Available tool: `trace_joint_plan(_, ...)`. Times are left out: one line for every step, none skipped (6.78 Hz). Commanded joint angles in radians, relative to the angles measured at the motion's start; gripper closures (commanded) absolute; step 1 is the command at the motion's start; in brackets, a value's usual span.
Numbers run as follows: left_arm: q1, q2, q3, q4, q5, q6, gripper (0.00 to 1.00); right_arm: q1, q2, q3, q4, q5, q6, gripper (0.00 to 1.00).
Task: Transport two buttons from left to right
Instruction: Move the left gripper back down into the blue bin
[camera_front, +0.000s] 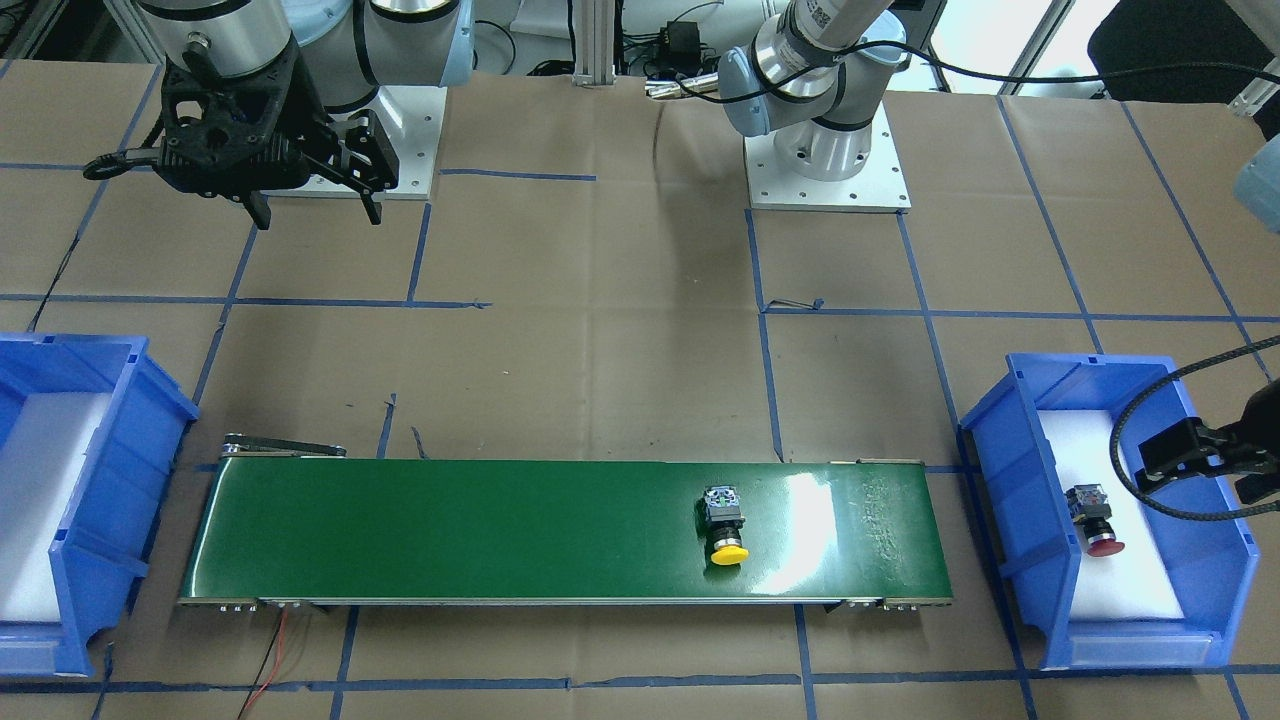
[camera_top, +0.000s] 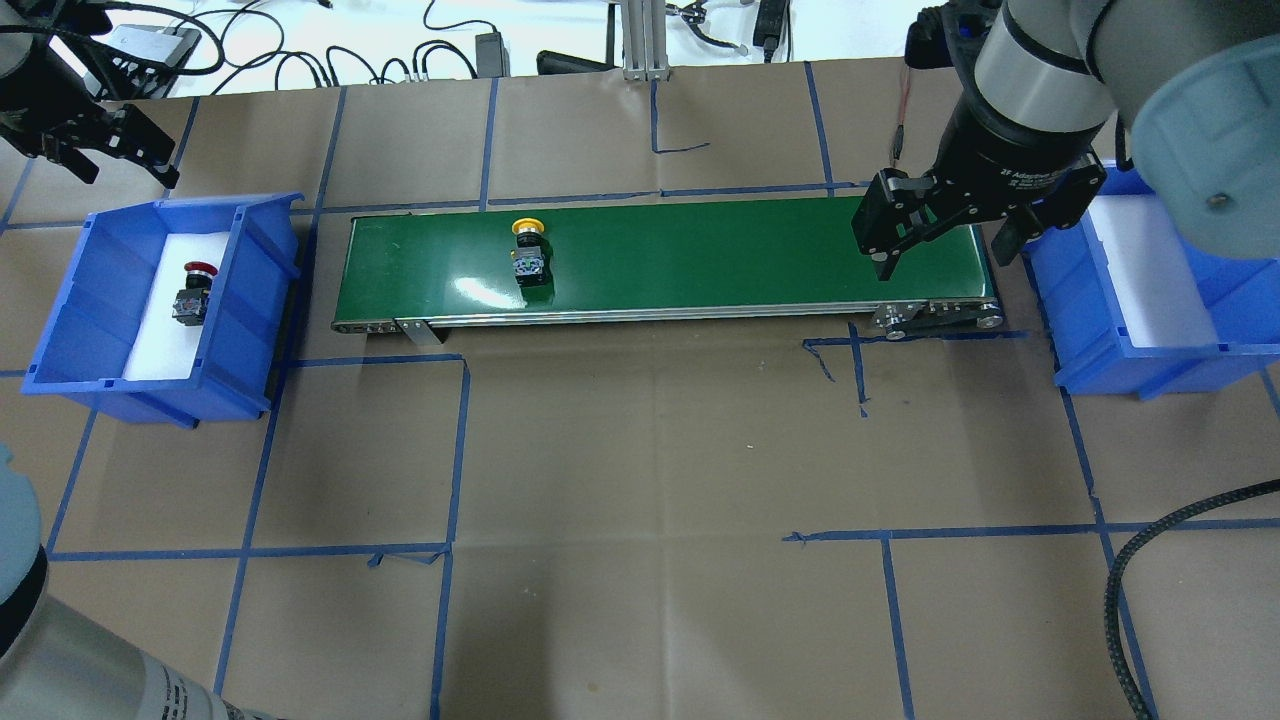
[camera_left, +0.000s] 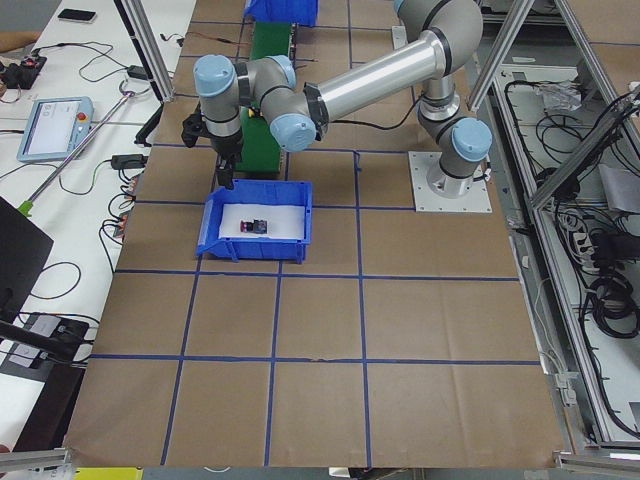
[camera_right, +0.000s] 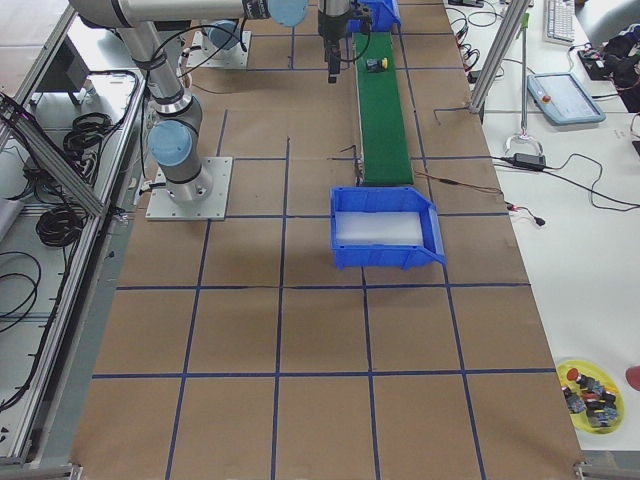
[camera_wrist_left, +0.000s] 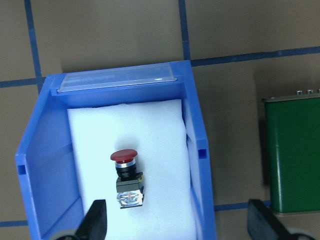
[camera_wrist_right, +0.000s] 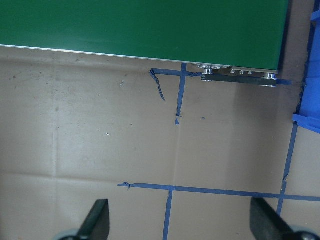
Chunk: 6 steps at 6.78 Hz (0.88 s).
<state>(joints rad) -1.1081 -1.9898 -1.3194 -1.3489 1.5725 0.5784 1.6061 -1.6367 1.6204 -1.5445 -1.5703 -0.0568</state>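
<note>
The yellow-capped button lies on its side on the green conveyor belt, near the belt's left end; it also shows in the overhead view. The red-capped button lies on white foam in the left blue bin and shows in the overhead view. My left gripper is open and empty, raised over the bin's far end; its fingers stand wide apart. My right gripper is open and empty, above the table beside the belt.
The right blue bin with white foam stands beyond the belt's right end and holds no button. The table is brown cardboard with blue tape lines. A black cable loops at the near right. The belt's roller bracket shows below my right wrist.
</note>
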Motion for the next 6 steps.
trace_joint_plan(0.028,-0.026,-0.009,0.017,-0.005,0.023,0.01,0.0,0.0,0.004,-0.002,0.001,0.0,0.0)
trace_joint_plan(0.03,-0.046,-0.014,0.026,-0.003,0.021,0.01,0.0,0.0,0.004,-0.002,0.001,0.0,0.0)
trace_joint_plan(0.039,-0.053,-0.017,0.036,-0.003,0.023,0.01,0.0,0.0,0.004,-0.002,0.001,0.0,0.0)
trace_joint_plan(0.042,-0.053,-0.044,0.068,-0.003,0.021,0.01,0.0,0.0,0.004,-0.002,0.001,0.0,0.0)
trace_joint_plan(0.044,-0.052,-0.102,0.152,-0.005,0.021,0.01,0.0,0.0,0.004,-0.002,0.001,0.0,0.0)
trace_joint_plan(0.044,-0.052,-0.169,0.24,-0.005,0.02,0.01,0.0,0.0,0.004,-0.002,0.001,0.0,0.0)
